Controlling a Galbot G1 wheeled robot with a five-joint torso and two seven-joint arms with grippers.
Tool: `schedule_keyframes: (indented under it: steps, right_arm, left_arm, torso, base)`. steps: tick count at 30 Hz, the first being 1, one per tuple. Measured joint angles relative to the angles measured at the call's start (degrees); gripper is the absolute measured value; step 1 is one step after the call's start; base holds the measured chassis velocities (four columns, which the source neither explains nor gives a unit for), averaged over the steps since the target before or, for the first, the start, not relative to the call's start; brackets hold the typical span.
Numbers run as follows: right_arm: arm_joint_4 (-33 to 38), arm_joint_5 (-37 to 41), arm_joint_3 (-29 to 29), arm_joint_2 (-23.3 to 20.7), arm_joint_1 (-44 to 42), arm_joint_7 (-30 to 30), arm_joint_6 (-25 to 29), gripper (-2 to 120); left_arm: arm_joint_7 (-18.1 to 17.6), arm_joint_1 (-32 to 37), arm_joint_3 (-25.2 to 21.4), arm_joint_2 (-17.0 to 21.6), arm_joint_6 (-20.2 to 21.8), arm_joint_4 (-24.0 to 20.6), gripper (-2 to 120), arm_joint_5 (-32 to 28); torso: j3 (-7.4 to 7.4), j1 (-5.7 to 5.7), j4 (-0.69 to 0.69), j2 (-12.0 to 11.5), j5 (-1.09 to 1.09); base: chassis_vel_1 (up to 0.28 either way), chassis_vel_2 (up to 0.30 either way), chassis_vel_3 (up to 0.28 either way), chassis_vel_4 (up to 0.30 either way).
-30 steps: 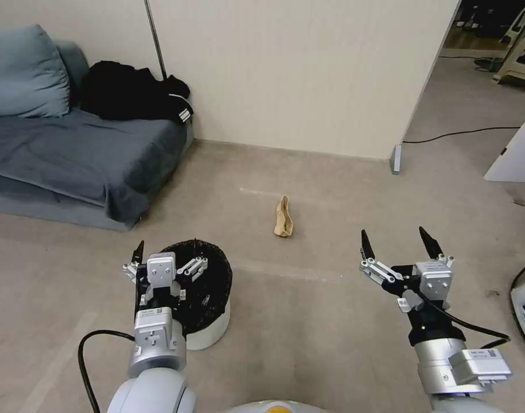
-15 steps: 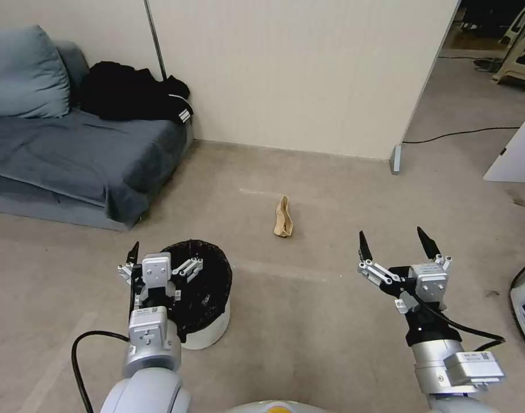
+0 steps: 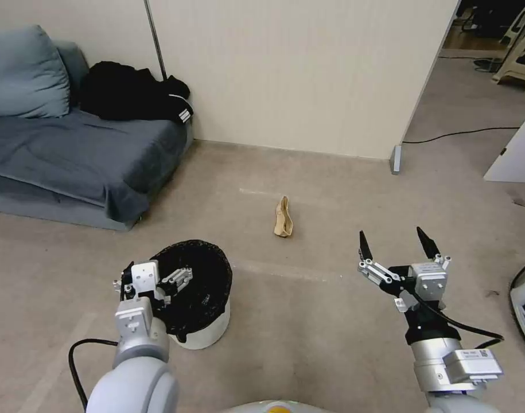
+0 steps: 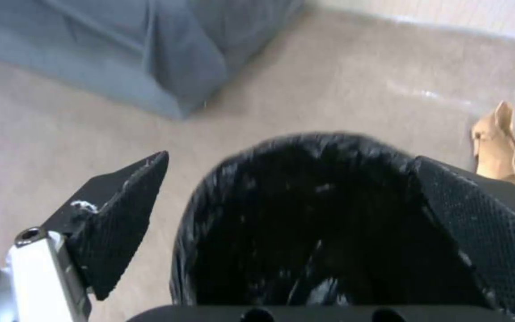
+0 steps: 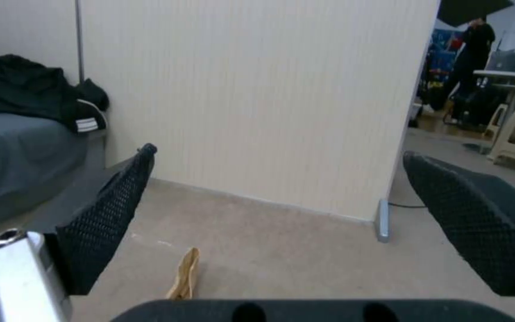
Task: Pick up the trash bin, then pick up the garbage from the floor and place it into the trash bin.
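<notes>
While my left gripper (image 3: 153, 279) hangs low over the near-left edge of the trash bin (image 3: 207, 330), its fingers are spread apart with nothing between them. From my left wrist view, one finger (image 4: 120, 214) stands outside the black liner rim and the other (image 4: 478, 232) is over the bin's far side, so the rim (image 4: 305, 143) lies between them; I cannot tell whether either pad touches it. That small white bin stands upright on the beige floor (image 3: 308, 344), just ahead of me on my left, a short way in front of the grey sofa (image 3: 73, 160).

Farther ahead, well apart from the bin and roughly midway between my two arms, the tan paper bag (image 3: 283, 218) lies crumpled on the floor before the cream wall panel (image 3: 296, 74). My right gripper (image 3: 397, 244) is held up above bare floor on my right, fingers wide apart and empty, pointing toward that wall; the bag sits forward and to its left.
</notes>
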Motion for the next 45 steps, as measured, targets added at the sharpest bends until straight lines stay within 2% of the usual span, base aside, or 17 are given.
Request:
schedule_keyframes:
  steps: [2, 4, 7, 15, 18, 23, 41, 45]
  right_arm:
    - [0.3, 0.0, 0.0, 0.0, 0.0, -0.1, -0.2, 100]
    - [0.5, 0.0, 0.0, 0.0, 0.1, -0.3, -0.3, 100]
    - [0.6, 0.0, 0.0, 0.0, 0.3, -0.8, -0.4, 100]
    - [1.6, -0.1, 0.4, 0.0, 0.3, -1.2, -0.5, 100]
    - [2.0, -0.3, 0.5, 0.0, -0.1, -1.3, -0.3, 100]
    - [2.0, -0.9, 0.4, 0.0, -0.4, -1.5, 0.4, 100]
    - [2.5, -0.9, 0.1, 0.0, -1.0, -2.3, 1.1, 100]
    - [2.5, -0.2, 0.0, 0.0, -1.0, -2.8, 1.2, 100]
  left_arm:
    - [-0.2, -0.3, -0.5, 0.0, 0.4, 0.5, 100, -1.2]
    - [-1.3, -1.2, -1.3, -0.1, 2.1, 1.9, 100, -5.9]
    - [-1.7, -1.9, -2.2, 0.0, 2.6, 3.2, 100, -7.3]
    - [-2.9, -3.3, -4.1, 0.3, 2.9, 6.0, 100, -8.1]
    - [-5.6, -4.0, -4.3, 0.2, 2.6, 7.3, 100, -9.5]
    - [-6.8, -4.4, -5.1, 0.2, 2.6, 7.5, 100, -10.1]
    - [-8.1, -5.5, -7.0, -0.7, 3.4, 10.8, 98, -12.5]
    - [-8.1, -6.1, -7.9, -0.7, 3.7, 12.9, 97, -13.0]
  torso:
    - [0.0, 0.0, 0.0, 0.0, 0.0]
    - [0.0, 0.0, 0.01, 0.0, -0.01]
    - [0.0, 0.0, 0.0, 0.0, 0.0]
    - [0.0, 0.0, 0.0, 0.0, 0.0]
    - [0.0, 0.0, 0.0, 0.0, 0.0]
    - [0.0, 0.0, 0.0, 0.0, 0.0]
    - [0.0, 0.0, 0.0, 0.0, 0.01]
    - [0.0, 0.0, 0.01, 0.0, 0.0]
  base:
    - [0.0, 0.0, 0.0, 0.0]
    - [0.0, 0.0, 0.0, 0.0]
    - [0.0, 0.0, 0.0, 0.0]
    - [0.0, 0.0, 0.0, 0.0]
    - [0.0, 0.0, 0.0, 0.0]
    - [0.0, 0.0, 0.0, 0.0]
    - [0.0, 0.0, 0.0, 0.0]
    - [0.0, 0.0, 0.0, 0.0]
